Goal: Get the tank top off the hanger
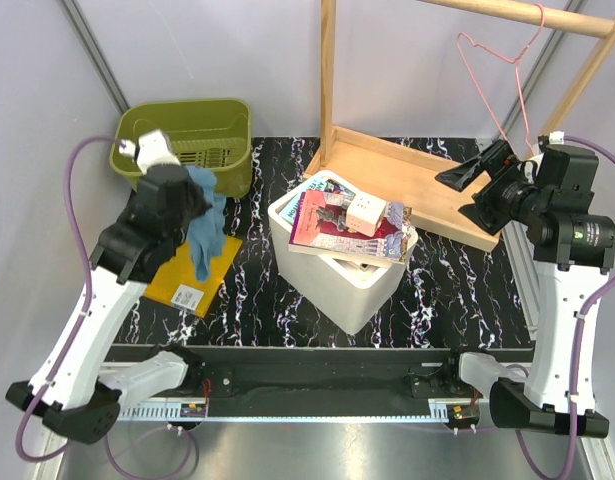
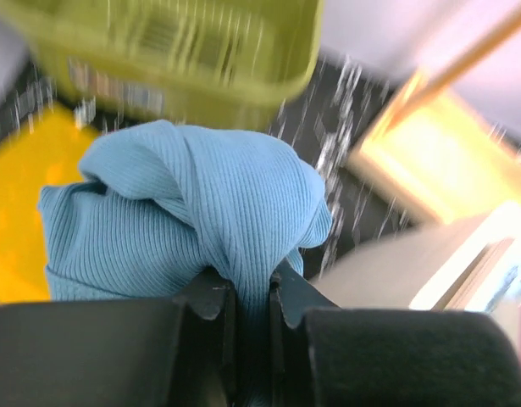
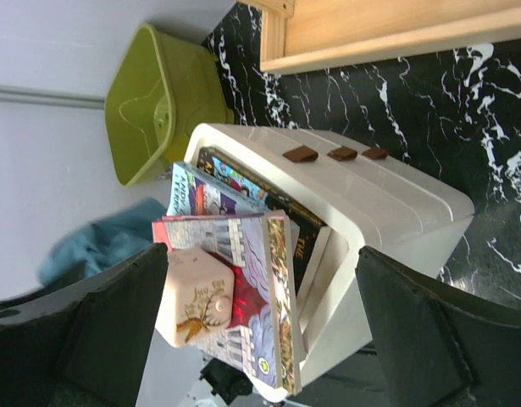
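- The left gripper (image 2: 250, 297) has its jaws almost closed, pinching a fold of the limp teal-blue ribbed tank top (image 2: 201, 203). The garment hangs bunched from the fingers on the near-left side of the black marble-patterned table (image 1: 257, 300). Pinching a single fold lets the soft cloth be carried in one bundle.
- The tank top is well apart from the hanger, so the removal itself looks done; what is left, by that reading, is setting the garment down.
- Below the dangling cloth lies a flat yellow packet (image 1: 192, 280) with a white label. Whether the hem touches it cannot be told.
- In the middle stands a white rounded plastic box (image 1: 357, 290), open at the top. It is stuffed with colourful books (image 1: 337, 225) that stick out over its rim, and a small cream carton (image 1: 365, 213) rests on top of them.
- To the right, the right gripper (image 1: 452, 197) is wide open and holds nothing. It hovers over the near edge of the pale wooden rack base (image 1: 407, 175), perhaps waiting there out of the way.
- At far left sits an olive-green slotted plastic basket (image 1: 182, 108), just beyond the left gripper. Nothing shows inside the visible part, so it may be meant for the garment.
- At far right, the thin pink wire hanger (image 1: 484, 92) hangs bare by its hook from the round wooden rail (image 1: 527, 18).
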